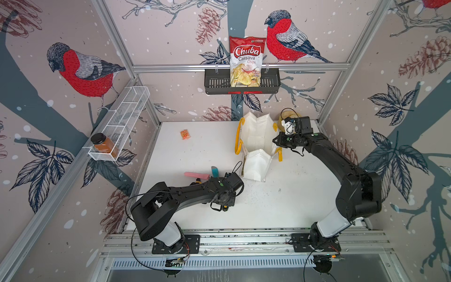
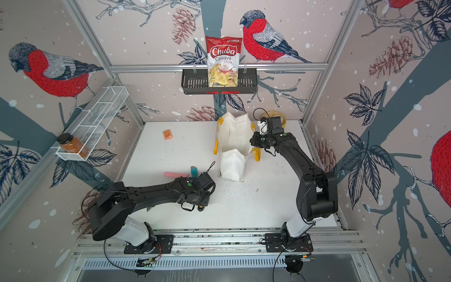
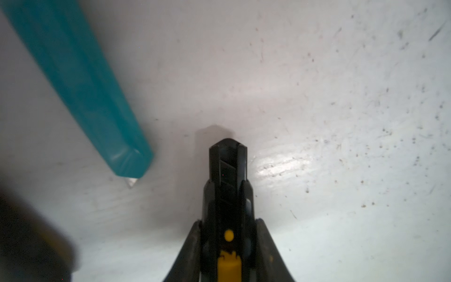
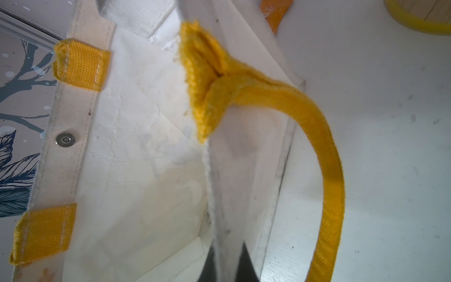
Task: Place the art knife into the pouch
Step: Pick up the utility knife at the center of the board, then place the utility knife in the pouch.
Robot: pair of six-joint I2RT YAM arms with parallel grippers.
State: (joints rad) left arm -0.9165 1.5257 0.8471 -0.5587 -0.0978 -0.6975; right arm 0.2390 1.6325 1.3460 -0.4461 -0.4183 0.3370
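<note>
Clamped between the left hand [image 3: 228, 244] fingers [image 3: 192, 244] in the left wrist view: black art knife [image 3: 228, 175] with yellow slider, nose pointing at the speckled white surface [image 3: 341, 122]. Just beside it, apart: teal knife [image 3: 78, 80], sliver of blade showing at its end. Seen in both top views near the left arm, a pink knife [image 1: 196, 175] flat on the surface next to the teal one. Farther back, pouch [image 1: 256, 136] standing open, white with yellow handles [image 1: 238, 139]. Right hand [image 4: 225, 266] closed tight, pinching the pouch's rim beside a handle. Behind, cassava chips bag [image 1: 246, 61] in a black basket [image 1: 214, 81].
</note>
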